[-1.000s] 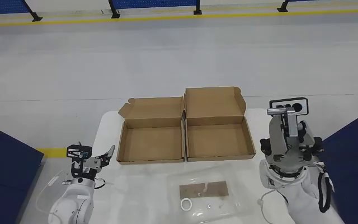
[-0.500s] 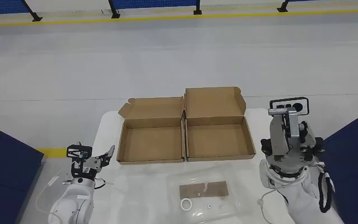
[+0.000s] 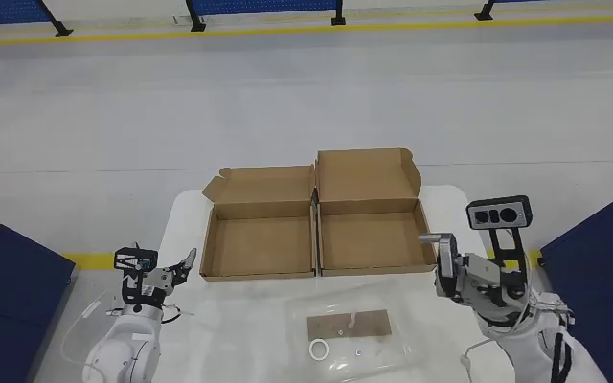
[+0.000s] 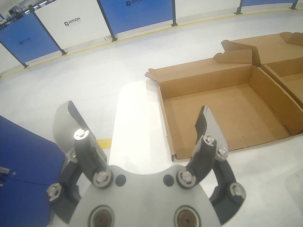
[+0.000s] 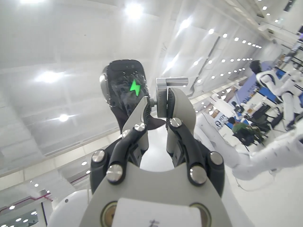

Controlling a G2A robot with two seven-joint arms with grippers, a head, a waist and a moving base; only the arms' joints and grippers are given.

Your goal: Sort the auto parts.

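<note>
A metal part (image 5: 162, 95) is pinched in the right jaws, the right box (image 3: 375, 239) at ten o'clock; left jaws are spread.

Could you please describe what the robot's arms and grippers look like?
Both arms have white rounded shells with thin cables looped alongside. The left gripper and right gripper each have silver fingers, black ribbed pads, black linkages with silver bolts.

We note the right gripper (image 5: 159, 95) aimed up at a white ceiling (image 5: 78, 36) of bright round lamps (image 5: 133, 9). Its silver fingers (image 5: 183, 109) are clamped on a small silver metal bracket with a side pin (image 5: 171, 81). Taking the fingers' reach as 12 o'clock, a white humanoid robot figure (image 5: 275, 86) stands far off near 2 o'clock.
</note>
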